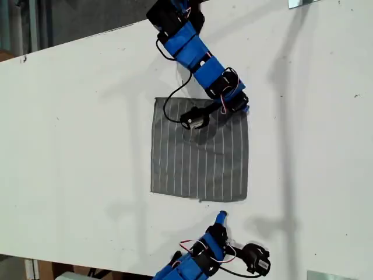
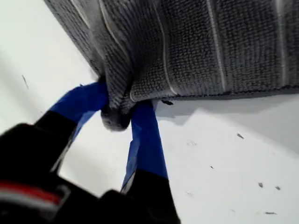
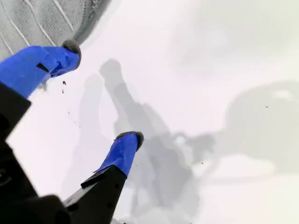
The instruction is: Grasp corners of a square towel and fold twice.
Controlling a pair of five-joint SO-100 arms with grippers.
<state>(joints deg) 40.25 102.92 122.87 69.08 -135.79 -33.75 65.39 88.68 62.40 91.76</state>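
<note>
Two hands work over one square towel [image 1: 200, 153], which lies flat near the middle of the white counter [image 1: 76, 146] in the exterior view. No brand, label or writing can be read anywhere. The towel is grey, with a looped terry texture and thin pale parallel stripes; its hem is stitched and its corners are slightly rounded.

My first hand [image 2: 122, 114] has blue-taped fingers [image 2: 147, 140] pressed together on a corner [image 2: 115, 117] of the cloth, which bunches into a small grey nub between them. In the exterior view this arm reaches down from the top edge to the towel's upper right corner [image 1: 243, 109].

My second hand [image 3: 93, 100] is spread wide over bare counter, holding nothing. Its blue fingers [image 3: 122, 151] have dark fuzzy tips, and one tip sits just beside the towel's edge [image 3: 88, 18]. In the exterior view it [image 1: 221, 217] hovers near the towel's lower edge, apart from the cloth.
</note>
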